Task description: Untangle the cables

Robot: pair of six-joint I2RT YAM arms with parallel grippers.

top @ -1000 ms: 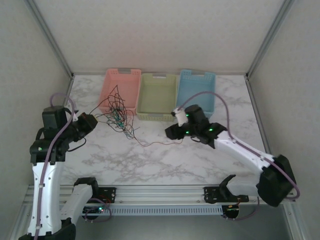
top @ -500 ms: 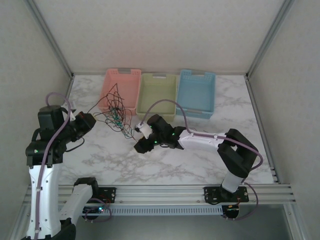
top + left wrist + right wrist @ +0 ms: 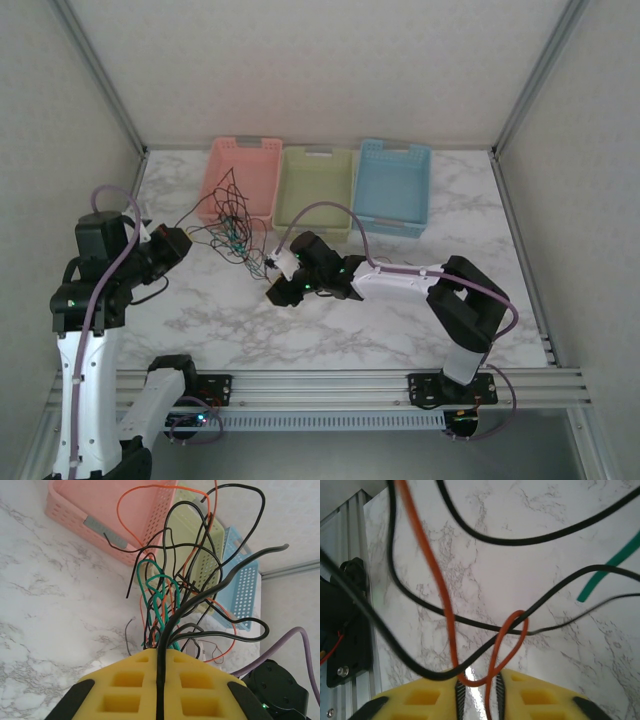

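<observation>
Cables [image 3: 232,236] block pink basket [image 3: 246,160] front; tabletop [image 3: 500,255] R free

The cables [image 3: 232,235] are too thin overhead (strands merge).

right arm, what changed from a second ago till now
The right gripper swung left from near the blue plastic basket to the near edge of the thin tangled cables, its jaws now astride an orange cable loop. The left gripper stayed shut on a black cable; the basket did not move.
</observation>
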